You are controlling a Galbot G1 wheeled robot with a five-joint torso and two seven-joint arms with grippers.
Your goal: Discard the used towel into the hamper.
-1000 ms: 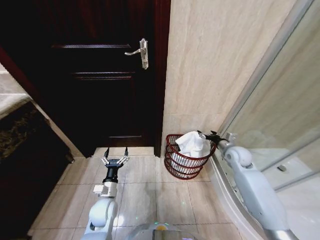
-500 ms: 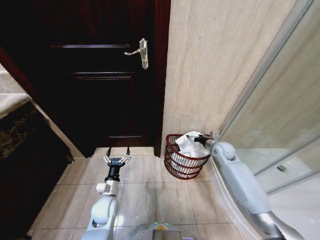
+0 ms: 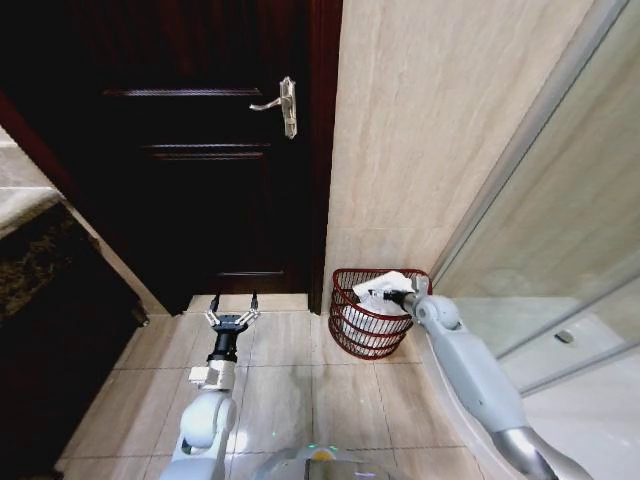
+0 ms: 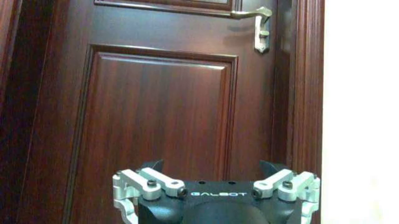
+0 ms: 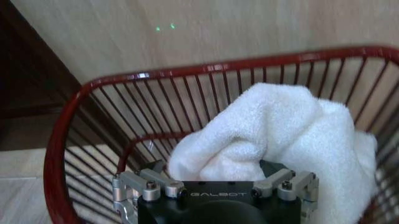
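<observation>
The right hand (image 3: 392, 296) is down at the rim of the hamper (image 3: 350, 328), and the white towel (image 3: 378, 289) lies bunched just in front of it, inside the basket. In the right wrist view the towel (image 5: 293, 140) sits between the hand's fingers, heaped up to about the rim, but they are open and not pinching it. The hamper stands on the floor (image 3: 290, 390), close against the tan wall (image 3: 420, 130), right of the dark door (image 3: 200, 150). The right arm is much the nearer one. The left hand (image 3: 232, 320) waits well to the left, low and facing the door, its fingers spread apart and holding nothing. There is one towel, one hamper and two hands.
</observation>
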